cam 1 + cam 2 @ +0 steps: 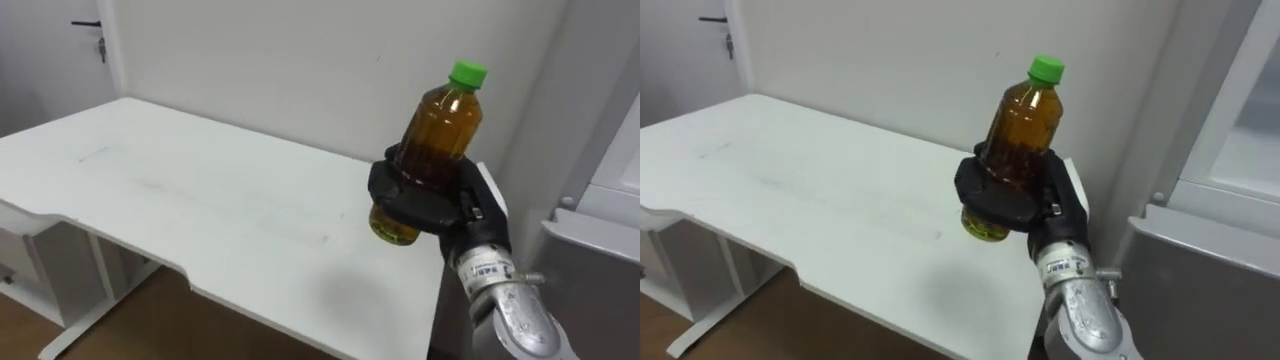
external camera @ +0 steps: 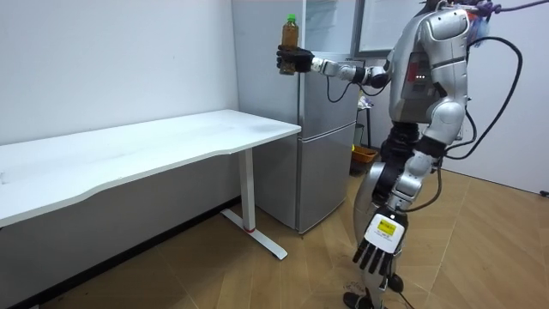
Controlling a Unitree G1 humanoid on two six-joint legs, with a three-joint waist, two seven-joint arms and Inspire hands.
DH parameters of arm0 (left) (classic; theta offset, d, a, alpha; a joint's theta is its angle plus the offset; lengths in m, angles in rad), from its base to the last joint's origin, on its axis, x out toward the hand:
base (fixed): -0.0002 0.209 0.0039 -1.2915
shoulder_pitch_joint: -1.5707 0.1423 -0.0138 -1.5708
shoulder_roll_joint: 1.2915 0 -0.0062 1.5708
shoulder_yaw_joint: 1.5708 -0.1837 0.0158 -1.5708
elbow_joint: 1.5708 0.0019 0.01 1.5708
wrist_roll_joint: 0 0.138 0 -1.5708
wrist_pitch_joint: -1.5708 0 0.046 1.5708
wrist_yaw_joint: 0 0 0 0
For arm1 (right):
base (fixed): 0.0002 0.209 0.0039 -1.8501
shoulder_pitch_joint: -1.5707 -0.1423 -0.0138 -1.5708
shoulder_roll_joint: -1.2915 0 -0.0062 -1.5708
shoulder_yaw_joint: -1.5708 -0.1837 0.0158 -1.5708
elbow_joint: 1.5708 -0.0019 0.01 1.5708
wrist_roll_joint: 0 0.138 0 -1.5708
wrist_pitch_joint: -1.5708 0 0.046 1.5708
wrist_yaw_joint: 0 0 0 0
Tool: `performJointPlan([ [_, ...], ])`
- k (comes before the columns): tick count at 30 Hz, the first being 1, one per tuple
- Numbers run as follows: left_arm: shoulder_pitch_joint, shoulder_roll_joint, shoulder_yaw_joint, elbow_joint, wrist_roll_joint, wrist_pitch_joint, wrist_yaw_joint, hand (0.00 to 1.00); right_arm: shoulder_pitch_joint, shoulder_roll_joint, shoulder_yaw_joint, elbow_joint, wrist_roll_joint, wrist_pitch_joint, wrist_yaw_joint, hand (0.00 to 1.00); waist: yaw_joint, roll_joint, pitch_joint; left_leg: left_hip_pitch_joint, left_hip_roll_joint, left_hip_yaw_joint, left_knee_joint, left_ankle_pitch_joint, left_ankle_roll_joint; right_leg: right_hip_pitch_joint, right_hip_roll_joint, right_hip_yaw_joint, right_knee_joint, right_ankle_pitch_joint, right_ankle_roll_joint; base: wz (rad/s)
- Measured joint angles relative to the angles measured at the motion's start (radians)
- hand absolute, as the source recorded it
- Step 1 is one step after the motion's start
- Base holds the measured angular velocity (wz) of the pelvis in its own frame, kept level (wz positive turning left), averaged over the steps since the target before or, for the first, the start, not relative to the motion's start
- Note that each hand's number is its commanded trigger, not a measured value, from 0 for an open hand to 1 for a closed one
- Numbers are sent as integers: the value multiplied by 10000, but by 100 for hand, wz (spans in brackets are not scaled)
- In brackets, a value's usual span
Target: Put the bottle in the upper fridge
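A clear bottle [image 1: 438,135] of amber liquid with a green cap is held upright, slightly tilted, above the far right end of the white table [image 1: 150,190]. My right hand [image 1: 425,203] is shut on its lower half, black fingers curled round it. In the room view, the bottle [image 2: 290,33] and that hand [image 2: 296,60] are raised at arm's length in front of the grey fridge [image 2: 326,163], level with its upper part. My left hand [image 2: 376,251] hangs low at my side with its fingers relaxed.
The fridge's grey lower door [image 1: 1200,280] and pale upper part [image 1: 1240,120] stand just right of the table's end. A white wall runs behind the table, with a door [image 1: 60,50] at the far left. I stand on wooden floor [image 2: 480,249] beside the fridge.
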Motion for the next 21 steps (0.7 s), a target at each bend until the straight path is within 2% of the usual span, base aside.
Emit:
performJointPlan([
  [4, -30, -1, 151, 20, -2, 49, -227, 0, 0, -2, -252, -234, -66, 8, 147, 100, -23, 3, 3, 60, 1, 16, -7, -1, 0, 56, -1, -3, -4, 0, 0, -1],
  [10, -43, -12, 161, -4, -17, 159, -367, 0, 0, -149, -398, -1459, 20, 235, 482, 100, -388, 78, 0, 52, -11, 0, 2, -3, 0, 59, 14, 120, -27, 0, 0, 1],
  [12, -90, -28, 161, -4, -16, 158, -362, 0, 0, -234, -401, -1727, 53, 235, 546, 100, -461, 146, -10, 112, -11, 32, -13, -3, 1, 91, 17, 196, -32, 0, 0, -6],
  [13, -112, -31, 161, -2, -17, 157, -360, 0, 0, -248, -406, -1844, 49, 235, 632, 100, -523, 214, -47, 134, -7, 60, -25, -3, 2, 92, 18, 248, -33, 0, 0, -10],
  [17, -146, -20, 171, 2, -9, 102, -288, 0, 1, -594, -406, -1956, 29, 242, 855, 100, -625, 376, -75, 426, 16, 158, -205, -2, 1, 218, 25, 380, -28, -1, 0, -13],
  [18, -98, -3, 183, 12, -13, 89, -274, 0, 0, -754, -429, -1957, 20, 261, 883, 100, -733, 366, -80, 530, 23, 164, -254, -2, 1, 286, 28, 390, -25, -2, 2, -7],
  [21, -4, 4, 183, 12, -11, 88, -271, 0, 1, -877, -743, -1986, 30, 315, 945, 100, -896, 244, -103, 650, 41, 242, -337, -2, 0, 347, 49, 450, -29, -2, 2, -8],
])
